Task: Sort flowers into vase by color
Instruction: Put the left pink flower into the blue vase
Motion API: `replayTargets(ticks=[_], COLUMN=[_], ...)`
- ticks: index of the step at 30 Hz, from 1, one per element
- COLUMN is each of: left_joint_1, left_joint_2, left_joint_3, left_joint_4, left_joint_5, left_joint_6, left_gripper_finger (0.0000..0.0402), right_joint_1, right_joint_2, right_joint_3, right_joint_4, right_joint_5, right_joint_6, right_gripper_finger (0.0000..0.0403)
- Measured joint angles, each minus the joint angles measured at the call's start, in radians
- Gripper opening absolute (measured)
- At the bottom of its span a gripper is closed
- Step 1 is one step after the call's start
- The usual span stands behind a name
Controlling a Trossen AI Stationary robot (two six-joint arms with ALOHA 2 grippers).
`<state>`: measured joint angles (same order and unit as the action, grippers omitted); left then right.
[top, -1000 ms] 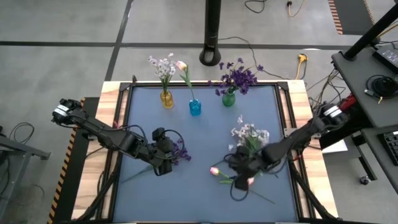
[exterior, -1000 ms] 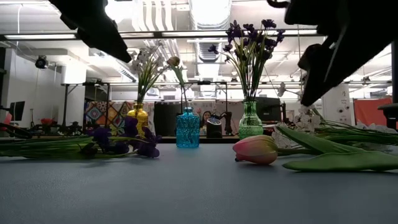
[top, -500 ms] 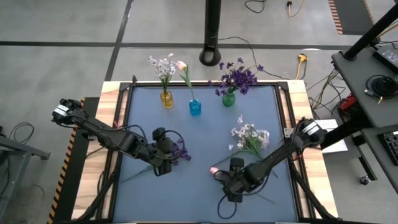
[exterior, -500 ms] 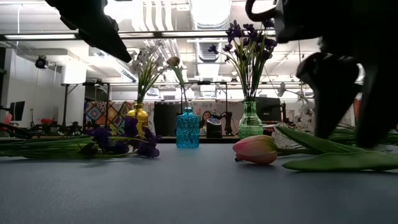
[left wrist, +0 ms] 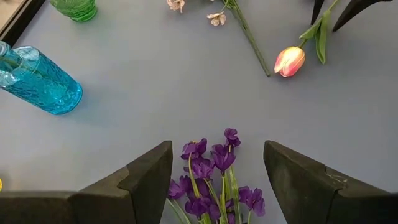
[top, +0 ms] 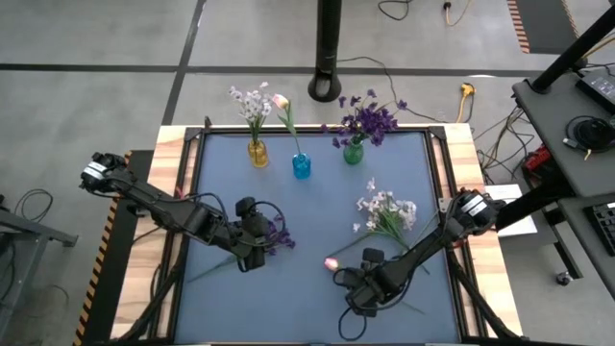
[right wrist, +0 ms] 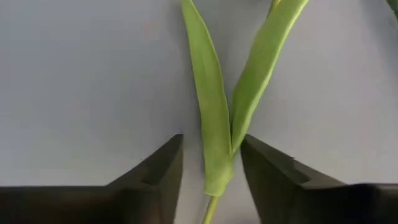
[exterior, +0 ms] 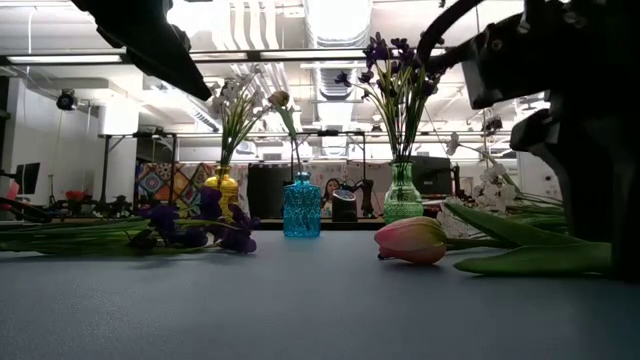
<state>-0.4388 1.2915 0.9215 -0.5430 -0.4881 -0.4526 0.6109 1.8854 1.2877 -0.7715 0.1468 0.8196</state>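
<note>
The pink tulip (top: 332, 262) is what I'm going for right now, lying flat on the blue surface (top: 317, 211) at the near-right, bud pointing toward the middle and its stem running off under my right gripper (top: 357, 293). From the high view that gripper sits low over the stem end, with the white-lavender sprig (top: 384, 211) lying loose just beyond it, so if I drift on the lift I could drag that one along too. The left gripper (top: 252, 248) is parked over the dark purple blooms (top: 279, 235) on the left, and the three vases at the back already have flowers in them. Low view: the tulip bud (exterior: 412, 241) and its long leaf (exterior: 530, 262) rest on the surface with the dark bulk of the right arm down at the far right; I can't see the fingers from there. Left wrist view: the fingers (left wrist: 149, 177) stand wide apart with nothing between them yet, the purple blooms (left wrist: 211, 180) lying in the gap on the surface. Right wrist view is the worrying one: the fingers (right wrist: 155, 171) are partway in, straddling the two green leaves (right wrist: 214, 124) and the thin stem (right wrist: 210, 211), and I can't tell whether they've actually bitten yet. My guess is the risk is pinching only a floppy leaf instead of the stem, so the tulip droops, twists or slips out on the way to the blue vase (top: 302, 165).
</note>
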Motion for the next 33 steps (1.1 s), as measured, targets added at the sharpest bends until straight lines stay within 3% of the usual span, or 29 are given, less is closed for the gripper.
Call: replayTargets(ticks=[7, 12, 21, 28, 33], left_joint_1=[0.0, 0.0, -0.013, -0.096, -0.145], left_joint_2=[0.0, 0.0, 0.0, 0.001, 0.012], left_joint_3=[0.0, 0.0, 0.0, -0.002, -0.004], left_joint_4=[0.0, 0.0, 0.001, 0.001, -0.007], left_joint_5=[0.0, 0.0, 0.0, -0.03, -0.074], left_joint_6=[-0.003, -0.004, -0.029, -0.065, -0.113], left_gripper_finger=[0.0236, 0.0236, 0.0236, 0.0236, 0.0236], right_joint_1=[0.0, 0.0, -0.008, -0.049, -0.133], right_joint_2=[0.0, 0.0, -0.017, -0.096, -0.185], right_joint_3=[0.0, 0.0, 0.001, 0.028, 0.028], right_joint_4=[-0.002, -0.002, -0.001, 0.049, 0.213], right_joint_5=[0.003, 0.003, 0.025, 0.224, 0.247], right_joint_6=[-0.002, -0.009, -0.034, -0.148, -0.279], right_gripper_finger=[0.0054, 0.0015, 0.0017, 0.0018, 0.0018])
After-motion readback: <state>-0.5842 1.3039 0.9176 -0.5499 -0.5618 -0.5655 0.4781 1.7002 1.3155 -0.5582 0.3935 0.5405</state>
